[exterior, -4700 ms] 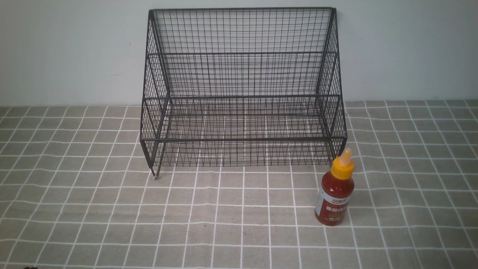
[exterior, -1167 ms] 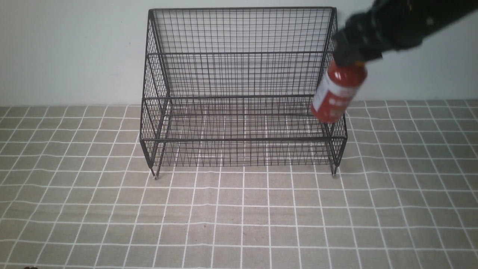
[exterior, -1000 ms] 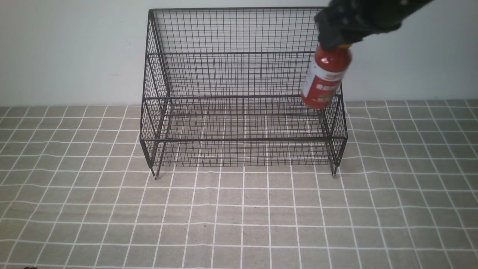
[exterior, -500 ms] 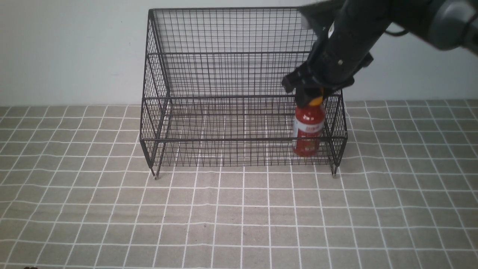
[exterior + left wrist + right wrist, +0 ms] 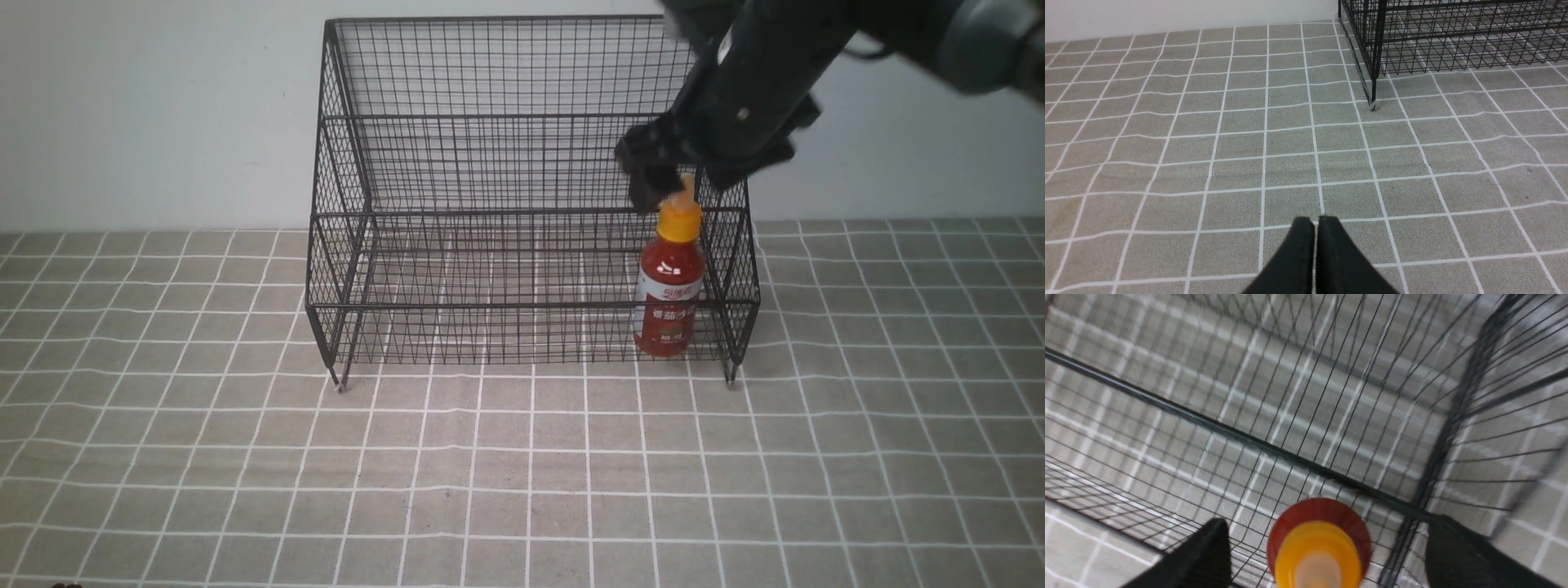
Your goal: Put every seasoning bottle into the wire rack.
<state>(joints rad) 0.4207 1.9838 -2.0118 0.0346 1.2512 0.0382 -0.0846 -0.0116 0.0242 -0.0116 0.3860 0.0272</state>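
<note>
The seasoning bottle (image 5: 669,287), red sauce with a yellow nozzle cap, stands upright on the lower tier of the black wire rack (image 5: 343,245), at its right end. My right gripper (image 5: 684,178) hangs open just above the cap, its fingers either side of the nozzle tip without touching it. From the right wrist view the bottle (image 5: 1318,539) shows from above, between the spread fingers (image 5: 1206,555). My left gripper (image 5: 1314,222) is shut and empty, low over the cloth to the front left of the wire rack (image 5: 1412,45).
A beige tablecloth (image 5: 522,474) with white grid lines covers the table. A plain pale wall (image 5: 163,114) rises right behind the rack. The rack's right side mesh stands close beside the bottle.
My right gripper carried the bottle over the rack's right end, lowered it onto the lower tier, then opened and rose slightly. The bottle now stands free. The left gripper has stayed shut and still.
</note>
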